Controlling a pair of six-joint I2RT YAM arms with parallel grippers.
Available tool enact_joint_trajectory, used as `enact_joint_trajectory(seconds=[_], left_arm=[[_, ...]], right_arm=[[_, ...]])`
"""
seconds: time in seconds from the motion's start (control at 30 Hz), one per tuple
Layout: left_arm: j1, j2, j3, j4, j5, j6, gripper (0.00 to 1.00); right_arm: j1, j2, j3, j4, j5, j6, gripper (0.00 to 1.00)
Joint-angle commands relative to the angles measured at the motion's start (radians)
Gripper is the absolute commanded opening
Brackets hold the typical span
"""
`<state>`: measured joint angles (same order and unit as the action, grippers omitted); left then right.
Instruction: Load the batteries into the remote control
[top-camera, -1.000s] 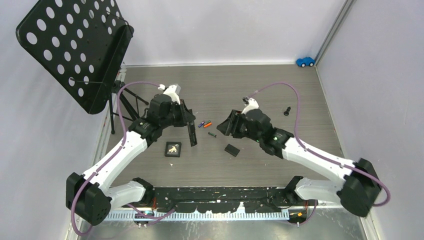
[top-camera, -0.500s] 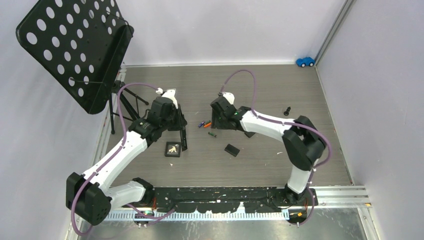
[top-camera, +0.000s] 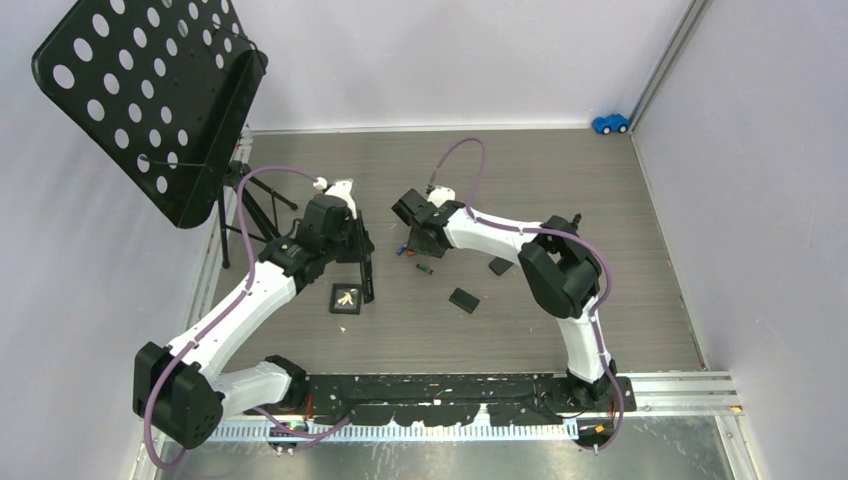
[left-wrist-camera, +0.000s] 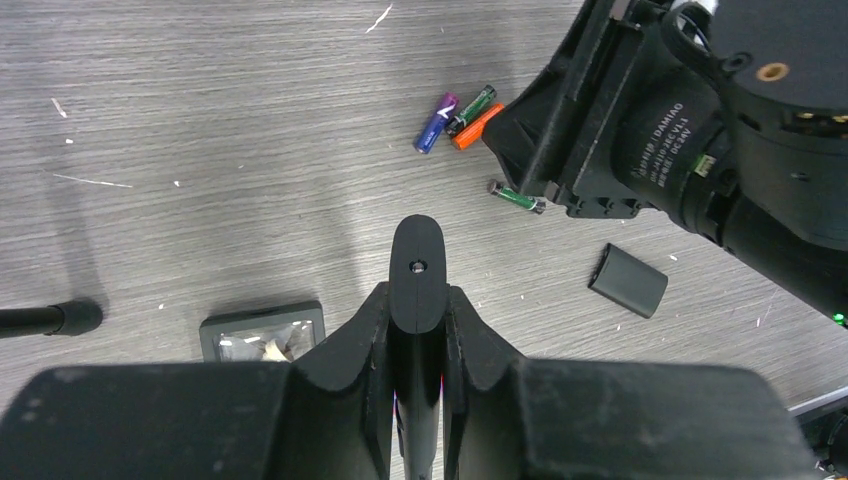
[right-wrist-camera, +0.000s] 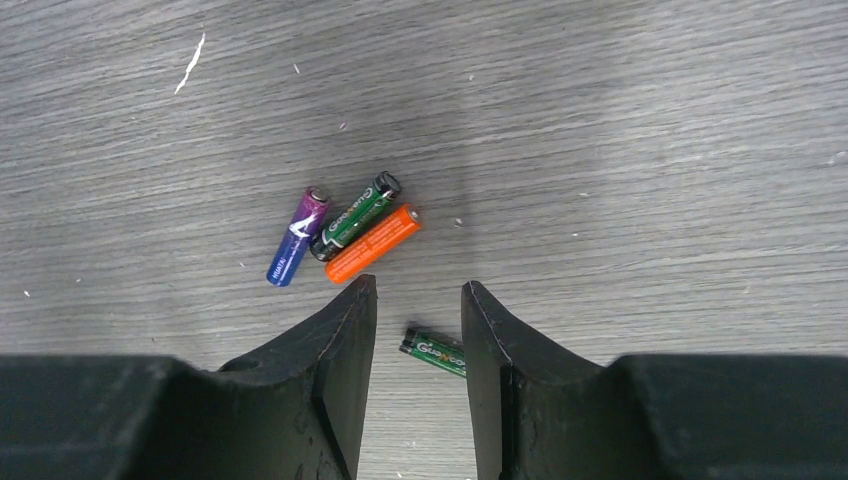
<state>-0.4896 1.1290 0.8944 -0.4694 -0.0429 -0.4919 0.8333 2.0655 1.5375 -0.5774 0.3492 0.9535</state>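
Grey table (top-camera: 620, 300); right arm (top-camera: 500, 232) in leftward fold, fingers (right-wrist-camera: 340, 350) by the bunched batteries.

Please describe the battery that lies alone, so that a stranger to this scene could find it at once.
Find the right pincer hanging over the grey table. Three batteries lie bunched just beyond its fingertips; the lone battery shows between its fingers. It is dark green and touches no other battery.

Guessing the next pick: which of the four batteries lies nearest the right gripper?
The orange battery, in the bunch of three by the fingertips of the right gripper; the lone dark green one lies apart.
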Motion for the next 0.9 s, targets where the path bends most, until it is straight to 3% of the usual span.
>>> enact_joint_trajectory(seconds=[0.0, 0.73, 0.87], left_arm=[[0.002, -0.020, -0.001, 0.013, 0.002, 0.010, 0.00], [0.002, -0.016, 0.004, -0.001, 0.037, 0.013, 0.00], [0.002, -0.011, 0.008, -0.002, 0.038, 0.012, 0.00]], right_arm=[[0.010, 0.032, 0.080, -0.047, 0.067, 0.055, 0.42], [0.010, 0.094, 0.120, -0.045, 0.089, 0.059, 0.44], [0.012, 0.111, 0.135, -0.058, 0.085, 0.056, 0.41]])
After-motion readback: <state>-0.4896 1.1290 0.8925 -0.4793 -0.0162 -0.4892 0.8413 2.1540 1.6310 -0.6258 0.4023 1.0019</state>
